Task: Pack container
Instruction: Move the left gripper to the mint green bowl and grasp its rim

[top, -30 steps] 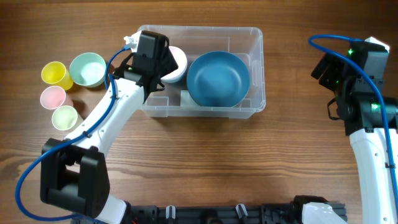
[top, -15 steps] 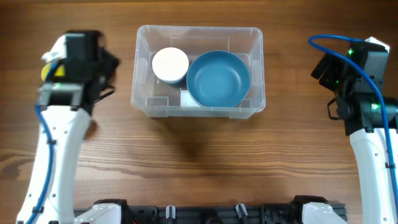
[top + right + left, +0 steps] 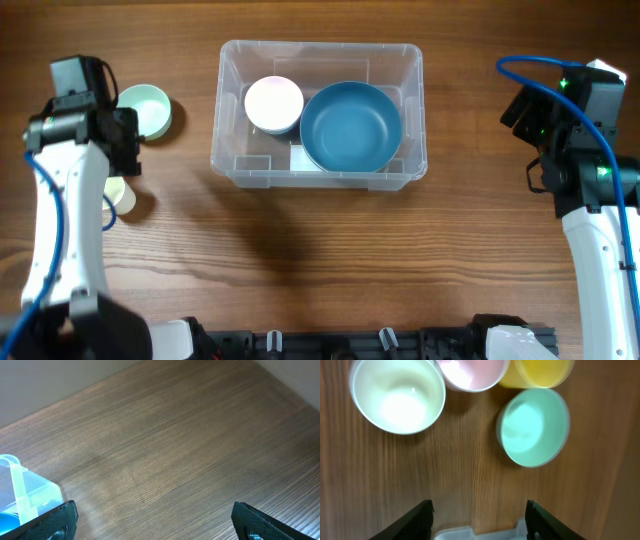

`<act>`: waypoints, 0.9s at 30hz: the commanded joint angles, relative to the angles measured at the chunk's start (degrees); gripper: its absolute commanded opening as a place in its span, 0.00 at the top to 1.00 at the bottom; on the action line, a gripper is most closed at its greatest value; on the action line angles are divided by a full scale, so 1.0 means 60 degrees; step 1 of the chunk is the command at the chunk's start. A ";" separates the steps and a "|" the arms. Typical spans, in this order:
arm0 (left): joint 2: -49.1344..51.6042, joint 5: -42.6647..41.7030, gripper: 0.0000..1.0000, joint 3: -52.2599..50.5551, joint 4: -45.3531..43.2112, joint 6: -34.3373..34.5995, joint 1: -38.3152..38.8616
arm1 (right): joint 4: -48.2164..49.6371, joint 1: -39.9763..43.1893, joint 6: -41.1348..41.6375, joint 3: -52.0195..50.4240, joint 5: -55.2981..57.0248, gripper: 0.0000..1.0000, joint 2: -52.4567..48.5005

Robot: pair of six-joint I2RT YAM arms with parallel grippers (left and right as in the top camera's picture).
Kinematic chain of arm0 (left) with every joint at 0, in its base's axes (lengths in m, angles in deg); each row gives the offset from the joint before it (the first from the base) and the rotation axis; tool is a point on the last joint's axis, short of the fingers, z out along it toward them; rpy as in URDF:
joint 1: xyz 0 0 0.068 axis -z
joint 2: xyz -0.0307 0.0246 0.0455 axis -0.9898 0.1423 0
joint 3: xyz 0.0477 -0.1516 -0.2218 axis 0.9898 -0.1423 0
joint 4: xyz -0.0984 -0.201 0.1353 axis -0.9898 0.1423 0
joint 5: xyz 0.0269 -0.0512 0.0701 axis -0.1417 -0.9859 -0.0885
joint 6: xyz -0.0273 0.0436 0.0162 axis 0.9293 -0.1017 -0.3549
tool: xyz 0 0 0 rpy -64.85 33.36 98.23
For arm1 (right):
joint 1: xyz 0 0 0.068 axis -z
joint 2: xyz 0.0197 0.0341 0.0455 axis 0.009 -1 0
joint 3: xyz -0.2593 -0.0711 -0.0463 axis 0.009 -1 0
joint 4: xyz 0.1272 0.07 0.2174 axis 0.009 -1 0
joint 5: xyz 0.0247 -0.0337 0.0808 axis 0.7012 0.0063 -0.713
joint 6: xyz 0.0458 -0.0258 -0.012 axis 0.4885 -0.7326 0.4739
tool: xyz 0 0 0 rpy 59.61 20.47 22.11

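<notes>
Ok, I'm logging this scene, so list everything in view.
container: 1, clear, table centre
large bowl: 1, blue, inside container, right side
small bowl: 1, cream, inside container, left side
mint bowl: 1, mint, table left of container
pale green cup: 1, pale green, same cluster
pink cup: 1, pink, same cluster
yellow cup: 1, yellow, same cluster
table: 1, brown wood
left pincer: 1, black, open above the cluster
right pincer: 1, black, open over bare table

Small bowl left of large bowl, inside container.
</notes>
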 commanded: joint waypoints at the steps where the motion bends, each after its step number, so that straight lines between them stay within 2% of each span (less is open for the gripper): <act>1: 0.1402 -0.0532 0.41 -0.0044 -0.0627 0.1719 -0.0033 | 0.0018 0.0022 0.0117 0.0066 0.0131 0.00 -0.0011; 9: 0.3311 -0.0765 0.48 -0.0044 -0.2514 0.1719 -0.0044 | 0.0018 0.0022 0.0113 0.0066 0.0131 0.00 -0.0011; 14: 0.3588 -0.0408 0.63 -0.0044 -0.2925 0.1719 -0.0044 | 0.0018 0.0022 0.0117 0.0066 0.0131 0.01 -0.0011; 19: 0.3592 0.0506 0.61 -0.0044 -0.2925 0.1716 -0.0044 | 0.0018 0.0022 0.0113 0.0066 0.0131 0.00 -0.0011; 27: 0.4036 0.0543 0.55 -0.0044 -0.3158 0.1716 -0.0033 | 0.0018 0.0022 0.0117 0.0066 0.0127 0.01 -0.0011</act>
